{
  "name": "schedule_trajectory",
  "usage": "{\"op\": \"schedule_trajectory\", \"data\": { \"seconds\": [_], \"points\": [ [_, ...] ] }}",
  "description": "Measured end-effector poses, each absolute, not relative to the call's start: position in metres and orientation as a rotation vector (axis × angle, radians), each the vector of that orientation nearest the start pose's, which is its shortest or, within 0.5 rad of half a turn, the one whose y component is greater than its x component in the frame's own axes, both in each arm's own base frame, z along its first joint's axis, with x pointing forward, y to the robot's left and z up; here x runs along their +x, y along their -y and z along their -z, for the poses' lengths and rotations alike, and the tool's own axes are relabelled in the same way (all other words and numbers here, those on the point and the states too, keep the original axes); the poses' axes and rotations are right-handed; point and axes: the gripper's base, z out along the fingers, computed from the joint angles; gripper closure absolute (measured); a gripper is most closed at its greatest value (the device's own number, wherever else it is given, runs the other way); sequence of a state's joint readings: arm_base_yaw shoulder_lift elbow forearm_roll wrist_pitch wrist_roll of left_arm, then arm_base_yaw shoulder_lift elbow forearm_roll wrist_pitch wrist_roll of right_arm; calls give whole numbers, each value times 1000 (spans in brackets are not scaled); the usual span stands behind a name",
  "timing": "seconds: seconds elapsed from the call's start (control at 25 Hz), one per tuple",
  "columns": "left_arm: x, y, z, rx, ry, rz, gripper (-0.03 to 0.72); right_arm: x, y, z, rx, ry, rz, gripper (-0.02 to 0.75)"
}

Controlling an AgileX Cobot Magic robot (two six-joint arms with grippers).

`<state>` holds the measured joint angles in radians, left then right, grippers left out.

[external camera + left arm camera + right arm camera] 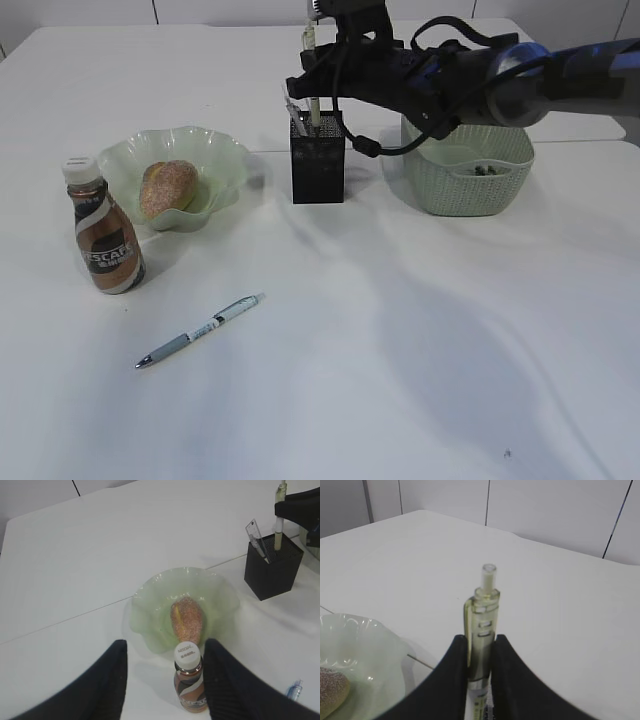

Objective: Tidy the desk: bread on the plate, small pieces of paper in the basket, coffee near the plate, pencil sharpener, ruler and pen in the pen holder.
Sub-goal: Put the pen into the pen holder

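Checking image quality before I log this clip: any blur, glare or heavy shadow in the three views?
Exterior view: soft arm shadows across the white table, no glare. Left wrist view: black left claw fingers blurred, brown coffee bottle fairly sharp. Right wrist view: clear yellowish pen slightly soft, background sharper.

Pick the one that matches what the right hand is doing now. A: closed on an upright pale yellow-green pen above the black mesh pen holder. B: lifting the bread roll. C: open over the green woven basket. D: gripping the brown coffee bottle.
A: the right hand clamps the upright pale yellow-green pen, its lower end at the black mesh pen holder.
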<state>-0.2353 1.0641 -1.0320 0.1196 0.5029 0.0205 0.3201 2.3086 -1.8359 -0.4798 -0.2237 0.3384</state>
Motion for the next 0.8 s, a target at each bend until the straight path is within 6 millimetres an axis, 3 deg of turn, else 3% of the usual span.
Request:
{"op": "schedule_trajectory", "data": {
  "seconds": [0.32, 0.8],
  "points": [
    [223, 48, -385, 325, -1987, 12, 341, 518, -181, -213, -467, -1707, -225, 594],
    [223, 48, -385, 325, -1987, 12, 340, 520, -182, -201, -458, -1732, -235, 381]
  ]
}}
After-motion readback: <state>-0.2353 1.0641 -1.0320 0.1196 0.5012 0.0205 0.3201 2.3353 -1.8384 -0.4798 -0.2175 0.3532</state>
